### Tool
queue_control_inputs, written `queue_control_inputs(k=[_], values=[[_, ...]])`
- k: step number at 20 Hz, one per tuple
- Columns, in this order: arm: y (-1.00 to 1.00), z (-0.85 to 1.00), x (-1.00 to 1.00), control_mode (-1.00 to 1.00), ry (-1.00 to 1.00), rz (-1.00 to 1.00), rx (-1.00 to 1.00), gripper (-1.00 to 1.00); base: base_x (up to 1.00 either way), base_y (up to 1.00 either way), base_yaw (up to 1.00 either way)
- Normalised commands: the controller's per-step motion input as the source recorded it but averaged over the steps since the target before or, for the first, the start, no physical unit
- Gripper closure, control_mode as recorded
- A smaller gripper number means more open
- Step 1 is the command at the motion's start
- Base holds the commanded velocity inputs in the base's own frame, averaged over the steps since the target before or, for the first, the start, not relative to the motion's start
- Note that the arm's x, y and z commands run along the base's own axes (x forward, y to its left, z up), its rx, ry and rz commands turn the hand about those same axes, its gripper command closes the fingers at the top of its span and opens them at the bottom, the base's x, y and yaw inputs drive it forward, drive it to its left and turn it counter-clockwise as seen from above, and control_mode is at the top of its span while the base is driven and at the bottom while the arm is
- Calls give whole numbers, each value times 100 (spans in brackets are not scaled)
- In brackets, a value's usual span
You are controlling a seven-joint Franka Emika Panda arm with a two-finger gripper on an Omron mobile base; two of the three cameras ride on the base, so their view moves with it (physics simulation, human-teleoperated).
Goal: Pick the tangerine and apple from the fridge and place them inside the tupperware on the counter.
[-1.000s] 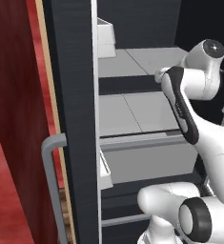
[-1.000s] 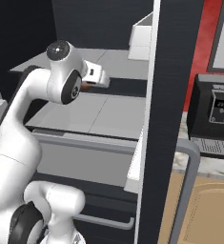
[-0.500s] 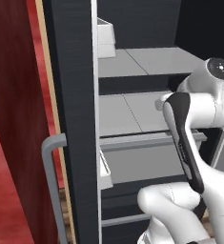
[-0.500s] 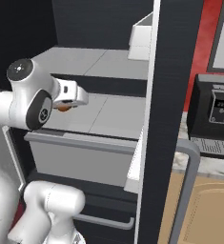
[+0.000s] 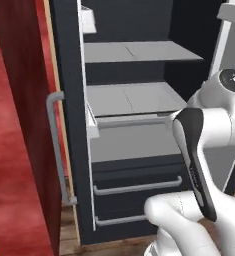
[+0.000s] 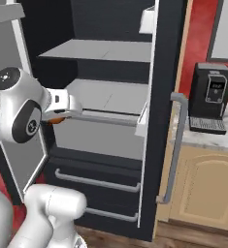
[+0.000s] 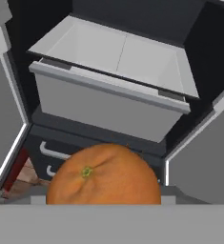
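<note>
Claw clamped on tangerine (orange sliver visible under it), just outside the open fridge, at its drawer level.

I see the tangerine with a matt, faintly dimpled orange skin and a small greenish navel at 11 o'clock on its face. The fridge has a flat, matt dark shell, and its shelves look like smooth pale-grey plastic without shine. The bar handle reads as satin grey metal, as do the drawer pulls. At 4 o'clock in the right base view, the cabinet door shows light, smooth wood, under a counter of pale marbled stone. The coffee machine looks like dull black plastic.
</note>
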Motion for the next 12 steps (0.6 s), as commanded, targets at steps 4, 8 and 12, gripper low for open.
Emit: queue_control_inputs(k=[4, 8, 12], values=[[0, 0, 0, 100, 0, 0, 0, 100, -90, -97, 0], [0, 0, 0, 100, 0, 0, 0, 100, -41, -100, 0], [0, 0, 0, 100, 0, 0, 0, 100, -4, -100, 0]])
